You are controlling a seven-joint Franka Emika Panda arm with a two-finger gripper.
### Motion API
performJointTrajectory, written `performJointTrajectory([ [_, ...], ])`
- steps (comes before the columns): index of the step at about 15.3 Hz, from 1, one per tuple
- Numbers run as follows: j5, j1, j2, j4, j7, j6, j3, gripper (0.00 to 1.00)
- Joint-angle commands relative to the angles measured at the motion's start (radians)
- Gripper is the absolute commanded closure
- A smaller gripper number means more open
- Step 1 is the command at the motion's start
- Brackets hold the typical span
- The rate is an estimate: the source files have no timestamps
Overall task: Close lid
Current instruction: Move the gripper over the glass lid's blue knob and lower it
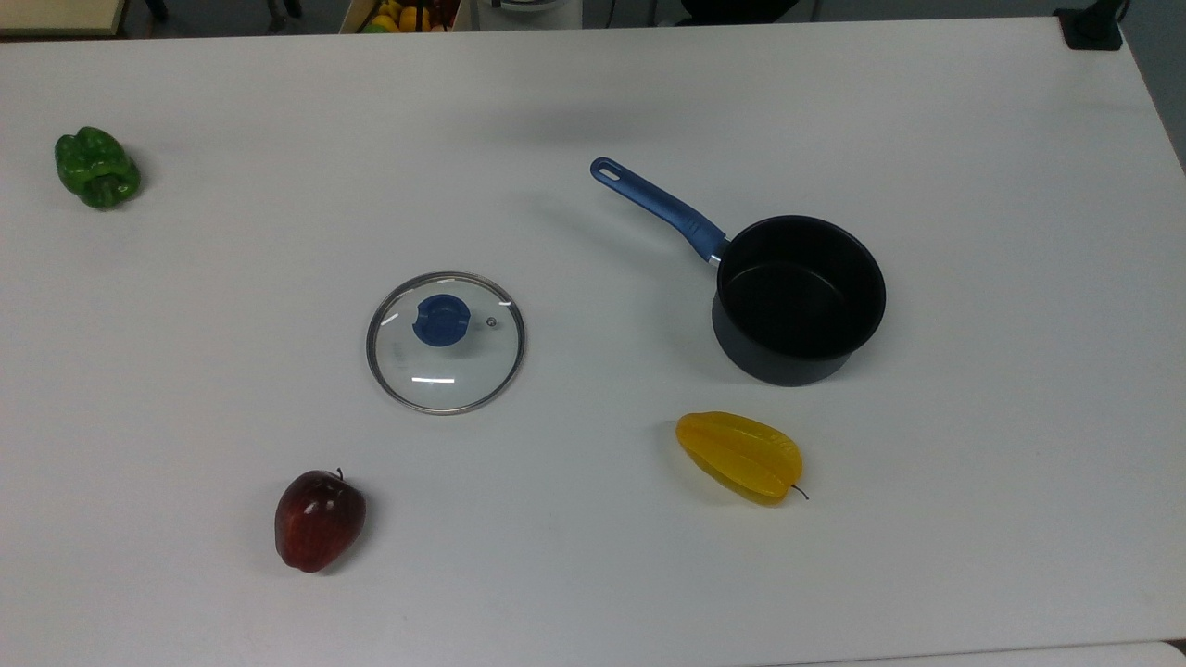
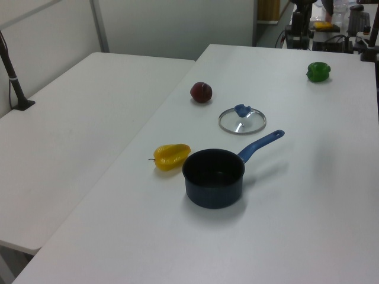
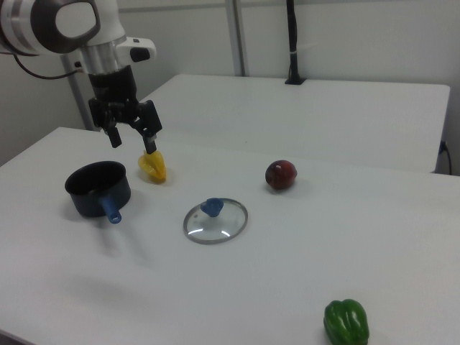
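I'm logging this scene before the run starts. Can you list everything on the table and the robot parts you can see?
lid: 1, clear glass with blue knob, flat on the table, apart from the pot
pot: 1, black with blue handle, open, top view's right
starfruit: 1, yellow, near the pot
apple: 1, dark red, top view's lower left
pepper: 1, green, top view's far left
table: 1, white
gripper: 1, black, open, raised high above the table

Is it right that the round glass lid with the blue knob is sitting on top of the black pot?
No. The round glass lid with the blue knob lies flat on the white table, apart from the open black pot, as the top view shows.
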Motion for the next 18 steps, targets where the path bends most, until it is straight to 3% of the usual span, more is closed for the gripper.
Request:
performJointTrajectory([
  [1, 0.019, 0.001, 0.005, 0.012, -0.023, -0.018, -0.003, 0.0],
  [9, 0.019, -0.006, 0.021, 0.008, -0.011, 0.003, -0.003, 0.0],
  [14, 0.03, -0.029, 0.048, -0.107, -0.012, 0.19, 0.0, 0.0],
  [18, 0.03, -0.034, 0.126, -0.138, -0.011, 0.314, -0.002, 0.0],
])
